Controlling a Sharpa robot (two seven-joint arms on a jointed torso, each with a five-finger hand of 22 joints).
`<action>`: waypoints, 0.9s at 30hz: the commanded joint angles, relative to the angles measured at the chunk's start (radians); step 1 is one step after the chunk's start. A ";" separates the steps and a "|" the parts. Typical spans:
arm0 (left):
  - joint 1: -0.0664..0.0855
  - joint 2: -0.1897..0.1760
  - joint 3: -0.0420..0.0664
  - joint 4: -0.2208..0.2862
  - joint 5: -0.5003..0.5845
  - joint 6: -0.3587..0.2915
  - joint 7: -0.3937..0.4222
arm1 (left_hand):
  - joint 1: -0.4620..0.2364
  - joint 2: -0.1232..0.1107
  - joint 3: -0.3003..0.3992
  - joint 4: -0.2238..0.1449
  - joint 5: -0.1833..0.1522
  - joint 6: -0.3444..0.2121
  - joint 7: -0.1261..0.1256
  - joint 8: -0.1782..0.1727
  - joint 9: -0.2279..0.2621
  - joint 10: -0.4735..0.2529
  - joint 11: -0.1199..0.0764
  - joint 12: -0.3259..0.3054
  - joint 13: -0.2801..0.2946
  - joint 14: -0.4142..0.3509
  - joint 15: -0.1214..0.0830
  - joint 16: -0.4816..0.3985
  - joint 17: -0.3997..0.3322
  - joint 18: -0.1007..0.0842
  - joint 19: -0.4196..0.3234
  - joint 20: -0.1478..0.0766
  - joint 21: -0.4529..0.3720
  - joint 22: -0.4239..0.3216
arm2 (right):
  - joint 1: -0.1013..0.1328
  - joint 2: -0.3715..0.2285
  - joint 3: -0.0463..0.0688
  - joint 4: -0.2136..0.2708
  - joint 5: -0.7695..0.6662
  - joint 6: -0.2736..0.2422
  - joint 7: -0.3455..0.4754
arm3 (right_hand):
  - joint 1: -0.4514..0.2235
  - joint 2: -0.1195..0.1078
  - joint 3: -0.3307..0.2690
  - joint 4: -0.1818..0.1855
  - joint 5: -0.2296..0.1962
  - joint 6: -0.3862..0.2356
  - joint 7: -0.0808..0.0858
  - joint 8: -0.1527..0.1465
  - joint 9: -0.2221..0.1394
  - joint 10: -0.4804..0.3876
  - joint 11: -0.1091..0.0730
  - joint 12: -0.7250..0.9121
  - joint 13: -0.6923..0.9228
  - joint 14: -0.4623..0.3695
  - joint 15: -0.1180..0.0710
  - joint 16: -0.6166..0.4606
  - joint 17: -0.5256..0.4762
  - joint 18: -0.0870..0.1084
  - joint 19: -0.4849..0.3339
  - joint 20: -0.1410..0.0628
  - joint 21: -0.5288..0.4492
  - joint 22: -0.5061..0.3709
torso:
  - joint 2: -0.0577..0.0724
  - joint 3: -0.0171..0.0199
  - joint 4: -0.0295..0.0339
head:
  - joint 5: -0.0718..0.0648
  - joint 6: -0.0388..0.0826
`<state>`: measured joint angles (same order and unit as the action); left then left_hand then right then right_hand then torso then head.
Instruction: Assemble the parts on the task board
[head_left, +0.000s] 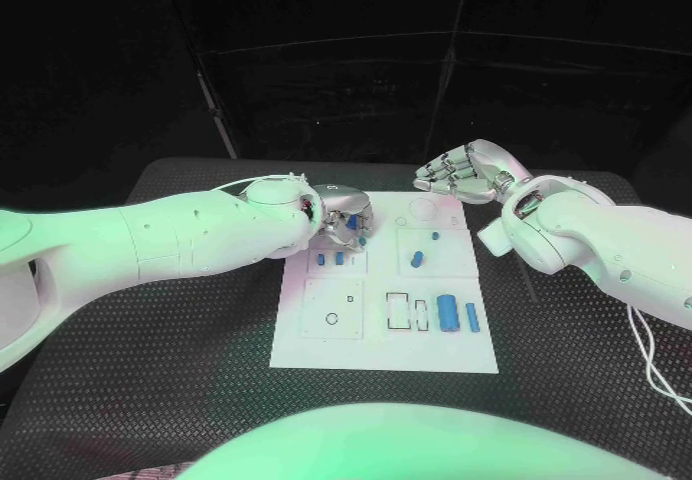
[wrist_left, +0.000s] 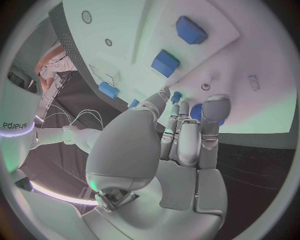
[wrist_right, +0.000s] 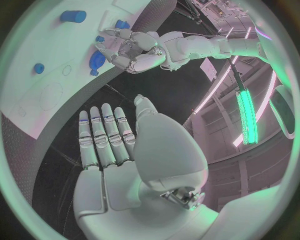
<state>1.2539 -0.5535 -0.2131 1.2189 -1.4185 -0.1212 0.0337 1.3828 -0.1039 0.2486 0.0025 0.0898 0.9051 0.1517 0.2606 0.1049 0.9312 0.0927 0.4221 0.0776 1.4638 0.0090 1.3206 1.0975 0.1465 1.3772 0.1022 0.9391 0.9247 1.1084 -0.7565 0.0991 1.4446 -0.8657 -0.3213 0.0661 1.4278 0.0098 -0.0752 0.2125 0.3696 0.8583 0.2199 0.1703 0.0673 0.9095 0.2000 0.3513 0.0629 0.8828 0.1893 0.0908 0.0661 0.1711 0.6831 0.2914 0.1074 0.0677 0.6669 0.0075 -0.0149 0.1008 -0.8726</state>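
Bench (head_left: 173, 340) lying under everything, black, its top showing a fine woven or ribbed texture, corners rounded at the far side. White cable (head_left: 652, 350) trailing in loops over the bench's right part, running toward the bench's near right edge. Dark backdrop (head_left: 346, 80) standing behind the bench's far edge, thin pale lines crossing it. Green strip light (wrist_right: 245, 112) glowing in the room beyond the bench.

The task board (head_left: 378, 345) looks like smooth, matt white plastic. On it, the blue parts (head_left: 447, 313) have a smooth plastic sheen. Around the board, the black table (head_left: 173, 400) shows a rough, woven-looking texture. Both hands' shells, left hand (wrist_left: 181, 135) and right hand (wrist_right: 106, 135), look glossy silver.
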 joint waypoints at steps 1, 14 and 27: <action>0.001 0.005 0.001 -0.006 -0.025 0.010 -0.017 | -0.001 0.011 0.002 0.001 0.000 0.008 -0.003 -0.008 -0.002 0.009 -0.002 -0.005 -0.002 0.020 -0.006 0.006 -0.002 -0.012 0.009 0.001 0.007 0.007 | 0.002 0.002 0.001 0.002 0.002 -0.004 0.009 | 0.002 0.003 0.005 -0.001 0.005 0.006 0.033 0.000 0.000 0.008 -0.001 0.000 -0.001 0.006 -0.002 0.007 0.001 -0.005 0.007 0.000 -0.005 0.001 | 0.000 0.0008 -0.0005 | 0.000 0.000; 0.001 0.022 0.002 -0.019 -0.026 0.005 -0.020 | 0.005 0.034 0.026 0.004 0.000 0.037 -0.006 -0.019 -0.012 0.036 -0.005 -0.018 -0.012 0.021 -0.008 0.010 -0.007 -0.019 0.020 -0.001 0.048 0.050 | 0.002 0.005 0.001 0.000 0.002 0.002 0.008 | 0.002 0.004 0.006 -0.001 0.005 0.007 0.033 0.001 0.000 0.009 -0.001 0.000 -0.001 0.007 -0.002 0.007 0.001 -0.005 0.008 0.000 -0.006 0.001 | -0.001 0.0005 0.0010 | -0.001 0.000; 0.001 0.029 0.002 -0.033 -0.026 0.049 -0.050 | 0.032 0.056 0.086 -0.011 0.001 0.087 -0.011 -0.026 -0.021 0.088 -0.014 -0.034 -0.013 0.022 -0.017 0.016 -0.013 -0.028 0.029 -0.009 0.099 0.105 | 0.002 0.005 0.001 -0.001 0.002 0.006 0.008 | 0.002 0.006 0.007 -0.001 0.005 0.010 0.032 0.001 0.000 0.011 -0.001 0.000 -0.001 0.008 -0.002 0.008 0.001 -0.004 0.009 0.000 -0.006 0.001 | -0.001 0.0005 0.0021 | -0.002 0.000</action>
<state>1.2538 -0.5255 -0.2112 1.1881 -1.4382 -0.0998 0.0041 1.4141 -0.0538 0.3309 -0.0096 0.0898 0.9851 0.1396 0.2397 0.0849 1.0122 0.0798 0.3909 0.0663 1.4670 -0.0019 1.3322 1.0851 0.1315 1.3985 0.0941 1.0317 1.0290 1.1085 -0.7520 0.0992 1.4426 -0.8656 -0.3195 0.0656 1.4277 0.0097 -0.0753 0.2125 0.3696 0.8605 0.2177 0.1703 0.0672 0.9131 0.1964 0.3512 0.0630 0.8863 0.1857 0.0949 0.0662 0.1711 0.6830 0.2914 0.1074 0.0676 0.6657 0.0079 -0.0132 0.0986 -0.8726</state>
